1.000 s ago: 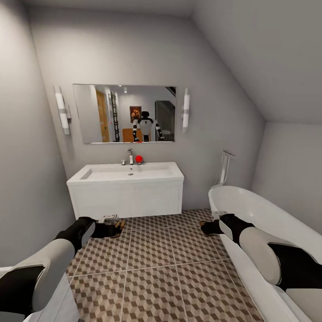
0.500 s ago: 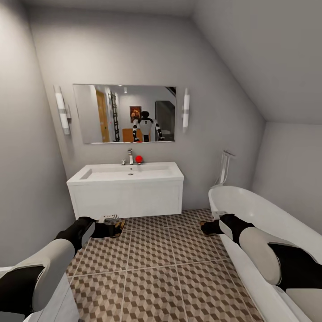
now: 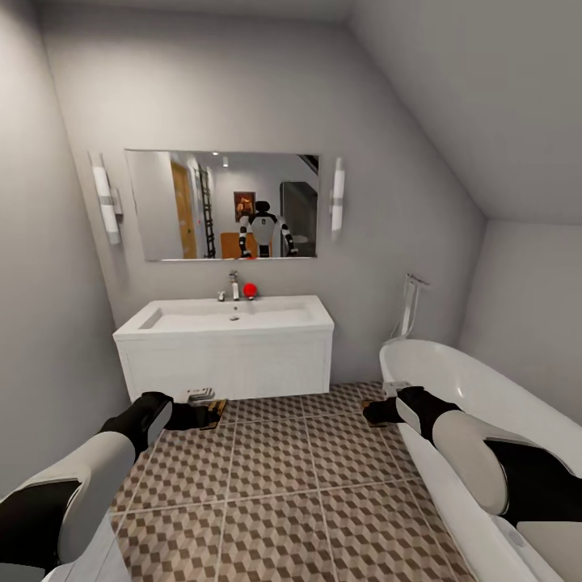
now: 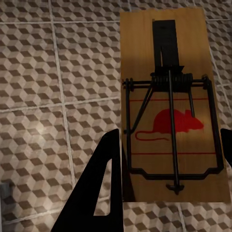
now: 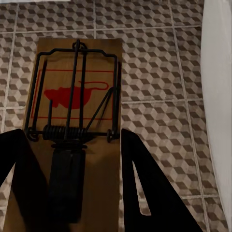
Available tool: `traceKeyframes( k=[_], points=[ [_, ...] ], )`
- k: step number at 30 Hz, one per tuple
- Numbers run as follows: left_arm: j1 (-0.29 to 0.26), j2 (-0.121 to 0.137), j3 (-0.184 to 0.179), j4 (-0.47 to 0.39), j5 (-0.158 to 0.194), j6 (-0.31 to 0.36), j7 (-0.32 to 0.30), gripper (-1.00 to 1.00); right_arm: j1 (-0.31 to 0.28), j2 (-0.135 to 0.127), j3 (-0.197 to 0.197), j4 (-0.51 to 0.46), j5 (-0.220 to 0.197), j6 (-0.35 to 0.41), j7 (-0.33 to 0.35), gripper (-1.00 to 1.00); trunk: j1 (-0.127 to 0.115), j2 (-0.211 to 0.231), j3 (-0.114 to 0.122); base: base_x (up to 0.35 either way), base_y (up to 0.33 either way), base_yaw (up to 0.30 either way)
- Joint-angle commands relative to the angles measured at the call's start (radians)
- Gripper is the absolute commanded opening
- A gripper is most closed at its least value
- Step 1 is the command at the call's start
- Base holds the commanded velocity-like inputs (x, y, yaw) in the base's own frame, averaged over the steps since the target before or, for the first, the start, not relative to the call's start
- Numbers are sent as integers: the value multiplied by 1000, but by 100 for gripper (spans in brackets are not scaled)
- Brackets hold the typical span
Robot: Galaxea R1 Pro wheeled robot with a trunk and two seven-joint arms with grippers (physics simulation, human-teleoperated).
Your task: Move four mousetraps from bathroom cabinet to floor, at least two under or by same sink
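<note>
**Q:** So what do the traps look like?

**A:** Flat wooden boards, black wire, red mouse print. My left gripper (image 4: 166, 150) clamps one mousetrap (image 4: 171, 72), my right gripper (image 5: 72, 159) another mousetrap (image 5: 77, 87), arms low above the bathroom floor (image 3: 275, 461) near the sink (image 3: 234, 319).

Grey walls (image 3: 202, 89), mirror (image 3: 222, 206), white bathtub (image 3: 469, 388)

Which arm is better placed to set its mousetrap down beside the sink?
Probably the left: its gripper holds a mousetrap just before the sink; the right gripper is near the bathtub.
</note>
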Motion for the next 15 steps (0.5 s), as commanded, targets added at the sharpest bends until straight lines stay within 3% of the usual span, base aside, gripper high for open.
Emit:
traceKeyframes(
  k=[1,7,15],
  points=[
    [-1,0,8,-1,-7,6,-5,-100,-1,0,-8,-1,7,4,5,-100,1,-1,-1,301,0,0],
    [-1,-1,8,-1,-8,6,-5,-100,-1,0,-8,-1,7,4,4,-100,1,-1,-1,242,0,0],
    [-1,-1,8,-1,-9,6,-5,-100,-1,0,-8,-1,8,4,4,-100,1,-1,-1,49,0,0]
  ],
)
